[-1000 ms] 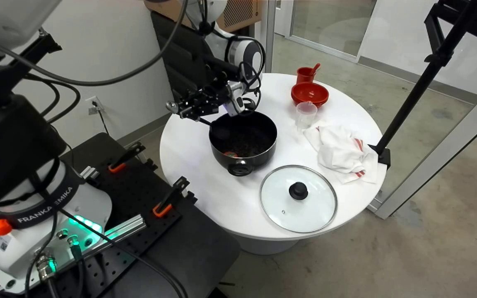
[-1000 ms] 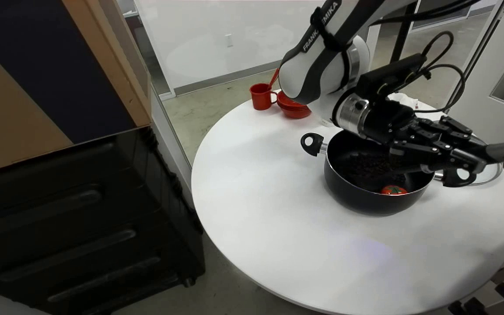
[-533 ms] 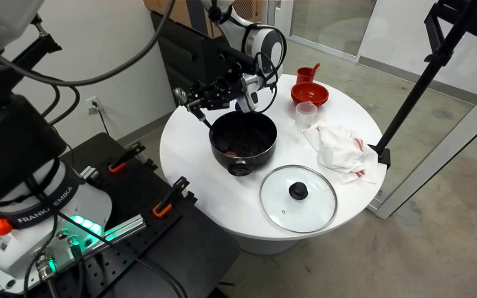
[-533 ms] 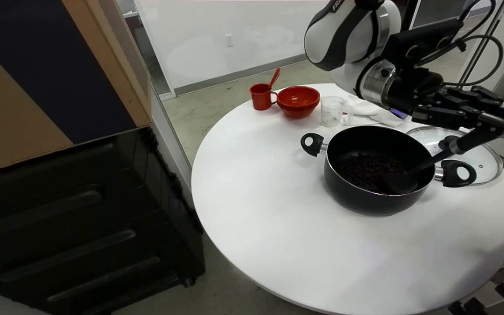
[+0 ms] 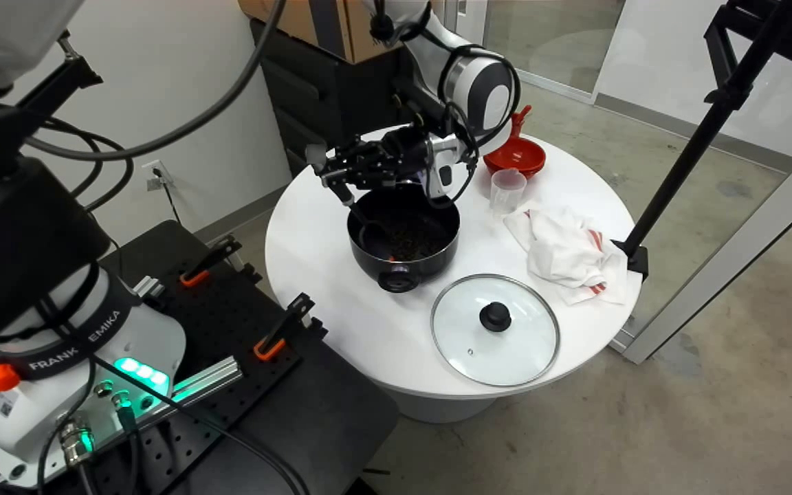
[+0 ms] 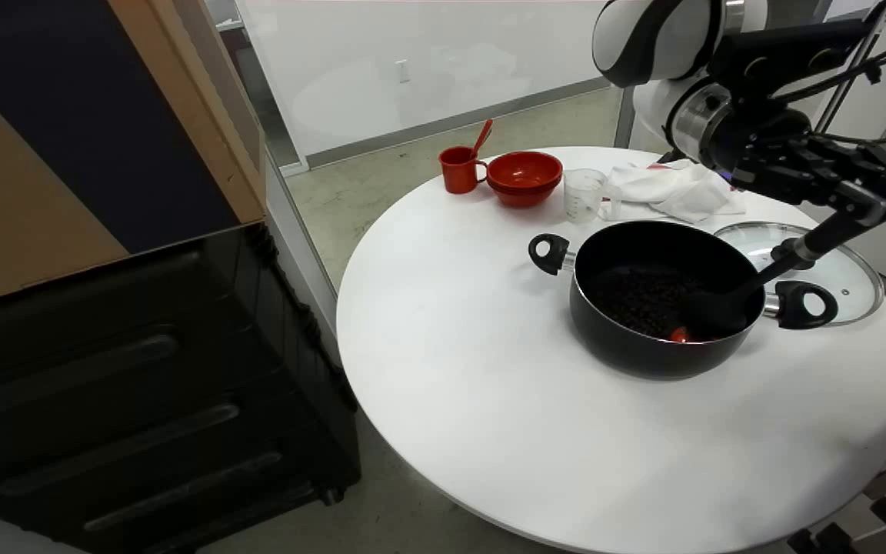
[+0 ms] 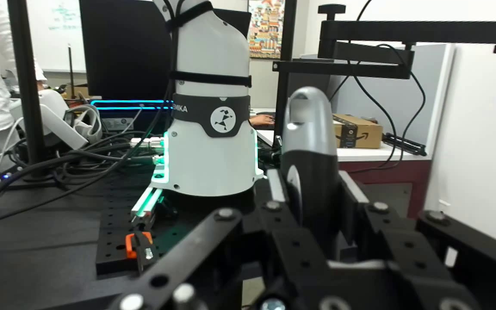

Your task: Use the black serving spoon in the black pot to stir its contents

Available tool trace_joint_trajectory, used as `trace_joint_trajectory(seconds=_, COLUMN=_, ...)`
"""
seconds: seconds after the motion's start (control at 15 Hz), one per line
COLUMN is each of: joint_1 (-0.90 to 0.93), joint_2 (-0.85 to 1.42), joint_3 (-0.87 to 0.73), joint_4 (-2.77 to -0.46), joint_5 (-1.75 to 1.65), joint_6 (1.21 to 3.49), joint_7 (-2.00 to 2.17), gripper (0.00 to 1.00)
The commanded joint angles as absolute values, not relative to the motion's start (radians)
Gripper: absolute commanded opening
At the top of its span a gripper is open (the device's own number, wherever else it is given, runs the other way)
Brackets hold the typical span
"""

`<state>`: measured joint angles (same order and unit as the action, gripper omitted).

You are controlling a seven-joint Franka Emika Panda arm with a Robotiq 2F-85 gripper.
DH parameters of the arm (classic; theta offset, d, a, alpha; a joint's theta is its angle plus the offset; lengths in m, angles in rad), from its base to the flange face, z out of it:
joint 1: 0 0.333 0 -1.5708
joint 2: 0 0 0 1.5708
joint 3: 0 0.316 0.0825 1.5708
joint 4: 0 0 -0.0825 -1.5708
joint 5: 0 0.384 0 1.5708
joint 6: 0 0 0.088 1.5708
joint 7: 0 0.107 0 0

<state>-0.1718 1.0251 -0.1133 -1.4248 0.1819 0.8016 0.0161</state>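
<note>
The black serving spoon [image 6: 780, 265] is tilted, with its head down inside the black pot [image 6: 662, 360] near the side handle closest to the lid. Its thick grey-tipped handle [image 7: 310, 176] stands between the finger pads in the wrist view. My gripper [image 6: 870, 201] is shut on that handle, above and outside the pot's rim; the gripper [image 5: 335, 177] also shows in an exterior view. The contents [image 6: 635, 298] are many small dark pieces, plus a red-orange piece [image 6: 678, 335] beside the spoon head, partly hidden by it. The pot [image 5: 406, 269] stands upright on the table.
A glass lid [image 5: 526, 344] lies near the pot. A white towel [image 5: 564, 251], a clear measuring cup [image 5: 507, 191], red bowls [image 6: 524, 173] and a red mug [image 6: 458, 171] stand on the round white table [image 6: 474, 369]. Black drawers [image 6: 143, 400] stand beside it.
My gripper and spoon have moved rightward in both exterior views. The spoon head has shifted inside the pot. The red-orange piece, hidden half a second ago in an exterior view, partly shows there now.
</note>
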Motion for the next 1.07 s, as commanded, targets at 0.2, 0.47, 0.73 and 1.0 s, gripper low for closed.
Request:
trace_joint_trajectory(seconds=0.2, joint_1=-0.244, joint_2=1.143, joint_3=-0.133, joint_4=-1.282, joint_5=0.218, joint_6=0.866, joint_7=0.011, gripper=0.08)
trace_joint_trajectory(seconds=0.47, joint_1=-0.275, joint_2=1.229, joint_3=-0.139, joint_4=-1.196, joint_5=0.24, joint_6=0.912, joint_7=0.05, gripper=0.08)
trace_joint_trajectory(seconds=0.73, joint_1=-0.27, joint_2=1.268, joint_3=-0.119, joint_4=-1.146, joint_5=0.255, joint_6=0.905, joint_7=0.049, gripper=0.08)
trace_joint_trajectory(seconds=1.0, joint_1=-0.234, joint_2=1.267, joint_3=-0.081, joint_4=-1.144, joint_5=0.256, joint_6=0.905, joint_7=0.035, gripper=0.08)
